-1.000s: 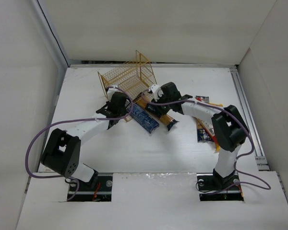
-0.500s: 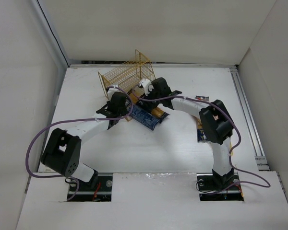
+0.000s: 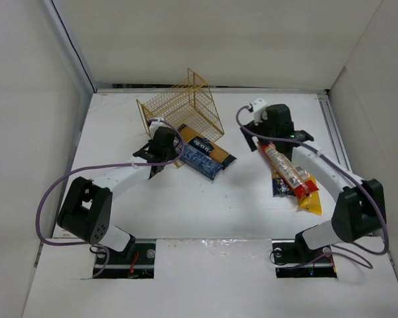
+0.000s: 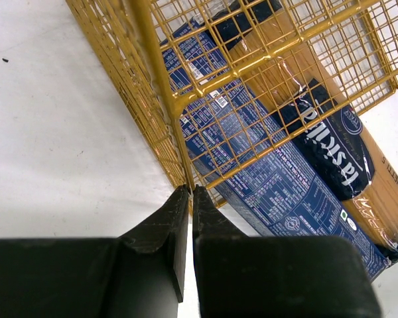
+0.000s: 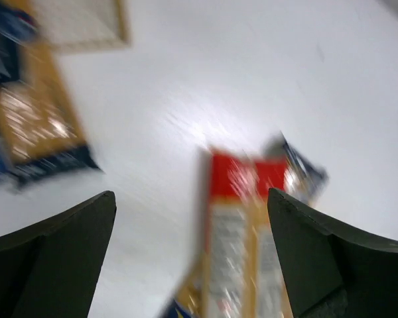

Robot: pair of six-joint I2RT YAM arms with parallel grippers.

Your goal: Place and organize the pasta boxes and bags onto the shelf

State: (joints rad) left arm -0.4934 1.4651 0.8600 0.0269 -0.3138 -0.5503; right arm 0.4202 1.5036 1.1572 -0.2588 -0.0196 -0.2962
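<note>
Task's early on, by my read. Shelf [image 3: 182,109] sits upper centre of the top view, skewed, not squared up. Only two packs are at it: dark-blue box [image 3: 200,161] & brown-black pack [image 3: 211,150], side by side and touching. Their far ends are in under the gold grid, and their near ends stick out toward frame centre on the table [image 3: 186,205]. L wrist view shows both through the wires.

The rest lie in a pile at the right of the top view, well apart from the shelf: red-ended bag [image 3: 288,171] on top, yellow bag [image 3: 310,201] & a blue-ish pack [image 3: 281,187] beneath. So approx two part-way in, three or more left, plus tidying.

L gripper [image 4: 189,192]: fingers all but closed, pinching a corner wire of the shelf, steadying it I'd guess. R gripper [image 5: 191,193]: jaws spread wide, nothing between them. That view is motion-blurred, w/ the bag's red end just below.

Vs half a sec ago: R arm was reaching across to the shelf, over box & pack. Now it's swung back to the right, above the pile's top end. The brown-black pack, then mostly hidden under the arm, is in plain sight. L arm hasn't budged. Shelf looks nudged slightly down-right.
</note>
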